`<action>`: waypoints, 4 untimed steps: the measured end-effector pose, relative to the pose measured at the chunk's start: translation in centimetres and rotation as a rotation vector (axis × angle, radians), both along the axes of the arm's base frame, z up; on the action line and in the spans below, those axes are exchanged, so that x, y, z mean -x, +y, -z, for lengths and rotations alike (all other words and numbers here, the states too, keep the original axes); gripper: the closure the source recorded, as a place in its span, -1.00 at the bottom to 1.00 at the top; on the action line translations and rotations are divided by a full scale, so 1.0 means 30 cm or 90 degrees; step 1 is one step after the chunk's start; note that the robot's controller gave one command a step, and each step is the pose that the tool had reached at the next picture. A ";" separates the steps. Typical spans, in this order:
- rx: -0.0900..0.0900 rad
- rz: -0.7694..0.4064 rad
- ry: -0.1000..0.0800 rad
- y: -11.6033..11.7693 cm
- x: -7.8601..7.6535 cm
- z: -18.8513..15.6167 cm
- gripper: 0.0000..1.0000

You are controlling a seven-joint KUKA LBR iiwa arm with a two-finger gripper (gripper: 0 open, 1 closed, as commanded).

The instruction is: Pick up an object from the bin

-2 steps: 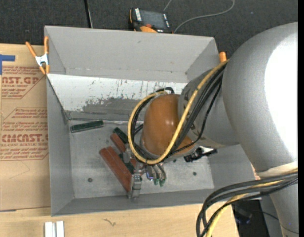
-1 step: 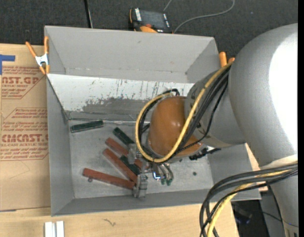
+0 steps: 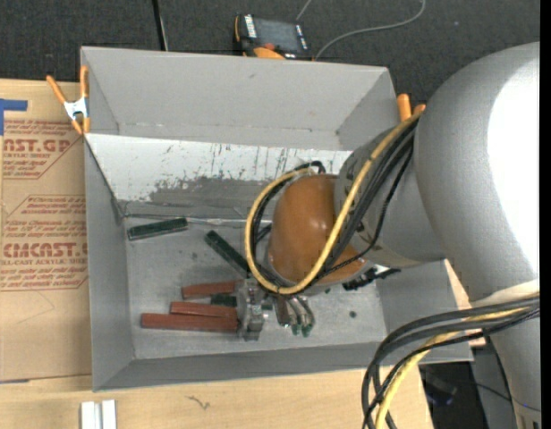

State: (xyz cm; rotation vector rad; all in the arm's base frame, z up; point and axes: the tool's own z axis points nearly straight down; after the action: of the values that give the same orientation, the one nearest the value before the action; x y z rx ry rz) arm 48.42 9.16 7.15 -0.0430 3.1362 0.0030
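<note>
Big silver-grey arm [image 3: 490, 168] coming in from the right and bending down to the gripper [image 3: 274, 315], set low near the front of the floor. Grey metal bin [image 3: 231, 96] all round the gripper, its back wall scratched and scuffed well behind it. Rounded orange cover [image 3: 302, 226] on the wrist, directly above the gripper, with yellow and black cables [image 3: 256, 231] looped round it.

Three reddish-brown sticks [image 3: 204, 308], flat and long, lying roughly side by side just left of the gripper and pointing towards it. Right ends right up against the gripper's left side; touching or merely beside, hard to say. Nearest things to the gripper, and lying flat on the floor, not lifted.

Dark stick [image 3: 226, 253] up and to the left of the gripper, slanted, lower end near the cable loop. Dark green bar [image 3: 157, 229] farther off, up-left of the gripper, well apart from it and close under the back wall. Small green bit [image 3: 304, 329] at the gripper's right side, too small to name.

Open or closed: cannot tell, since cover and cables hide most of the gripper. Nothing seen to be clamped in it.
</note>
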 end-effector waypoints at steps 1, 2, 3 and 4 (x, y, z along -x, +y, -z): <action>0.000 0.000 -0.003 -0.002 -0.003 0.002 -1.00; 0.001 0.000 0.002 -0.002 0.004 0.004 1.00; 0.003 -0.348 -0.002 -0.053 -0.106 -0.484 1.00; 0.001 -0.348 0.001 -0.052 -0.102 -0.477 -1.00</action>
State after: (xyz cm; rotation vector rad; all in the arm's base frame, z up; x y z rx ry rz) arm 51.47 7.62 21.47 -0.8889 3.0104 0.0021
